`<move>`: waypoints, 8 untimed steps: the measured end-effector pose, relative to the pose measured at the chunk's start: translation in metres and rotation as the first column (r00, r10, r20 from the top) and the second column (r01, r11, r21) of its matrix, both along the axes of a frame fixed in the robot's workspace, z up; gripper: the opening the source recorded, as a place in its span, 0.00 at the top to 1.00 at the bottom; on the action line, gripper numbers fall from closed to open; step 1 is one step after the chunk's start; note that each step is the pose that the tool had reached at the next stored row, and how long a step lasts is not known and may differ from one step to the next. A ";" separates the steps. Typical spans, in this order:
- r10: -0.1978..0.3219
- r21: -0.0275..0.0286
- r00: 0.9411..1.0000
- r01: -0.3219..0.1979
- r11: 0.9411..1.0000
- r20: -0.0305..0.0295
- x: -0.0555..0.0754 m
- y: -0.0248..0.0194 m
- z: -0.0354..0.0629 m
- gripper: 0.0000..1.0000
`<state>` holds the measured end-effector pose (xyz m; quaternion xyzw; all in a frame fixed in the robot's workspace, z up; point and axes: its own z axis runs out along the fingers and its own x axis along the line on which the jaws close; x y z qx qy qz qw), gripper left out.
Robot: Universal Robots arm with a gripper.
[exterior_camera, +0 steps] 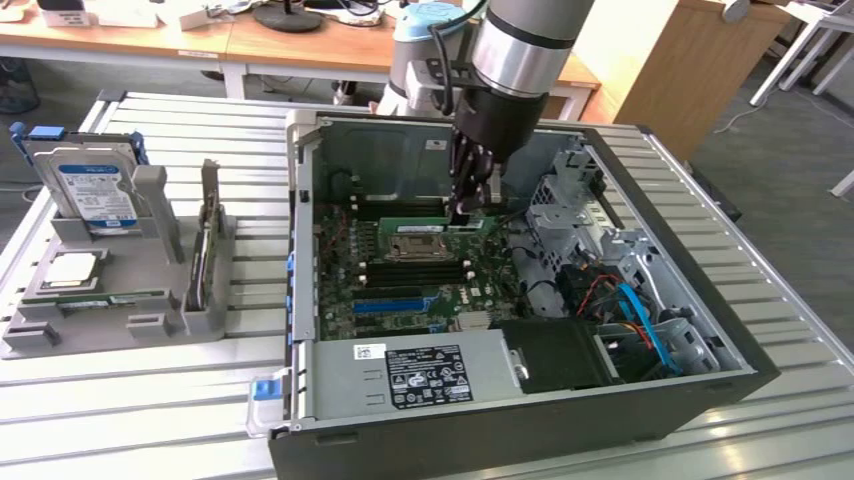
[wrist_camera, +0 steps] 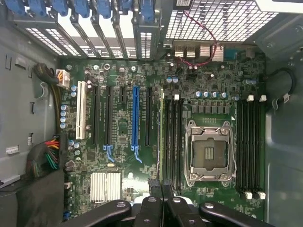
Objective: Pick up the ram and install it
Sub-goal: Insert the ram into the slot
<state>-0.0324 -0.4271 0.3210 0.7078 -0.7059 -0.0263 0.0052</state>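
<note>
The ram (exterior_camera: 412, 223) is a thin green stick held on edge above the board, near the black memory slots and the silver CPU socket (exterior_camera: 414, 243) in the open computer case (exterior_camera: 694, 300). My gripper (exterior_camera: 463, 212) reaches down into the case at the stick's end towards the exterior view's right. In the wrist view the ram (wrist_camera: 162, 137) is a narrow green line beside the CPU socket (wrist_camera: 208, 153). The black fingers (wrist_camera: 151, 205) of my gripper (wrist_camera: 162, 194) are shut on its near end. It is not yet seated in the slot.
A grey parts holder (exterior_camera: 114, 310) on the exterior view's left carries a hard drive (exterior_camera: 87, 190) and a processor (exterior_camera: 74, 268). In the case are the power supply (exterior_camera: 414, 372), a metal drive cage (exterior_camera: 581, 215), blue and orange cables (exterior_camera: 627, 300) and further memory slots (wrist_camera: 248, 142).
</note>
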 end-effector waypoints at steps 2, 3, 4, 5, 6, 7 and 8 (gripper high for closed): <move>0.000 0.000 1.000 0.000 1.000 0.000 0.000 0.0000 -0.0004 0.88; 0.000 0.000 1.000 0.000 1.000 0.000 0.000 0.0000 -0.0004 0.88; 0.000 0.000 1.000 0.000 1.000 0.000 0.000 0.0000 -0.0005 0.88; 0.000 0.001 1.000 0.000 1.000 0.000 0.000 0.0000 -0.0006 0.88; 0.000 0.001 1.000 0.000 1.000 0.000 0.000 0.0000 -0.0006 0.88; 0.000 0.001 1.000 0.000 1.000 0.000 0.000 0.0000 -0.0006 0.88; 0.000 0.001 1.000 0.000 1.000 0.000 0.000 0.0001 -0.0008 0.88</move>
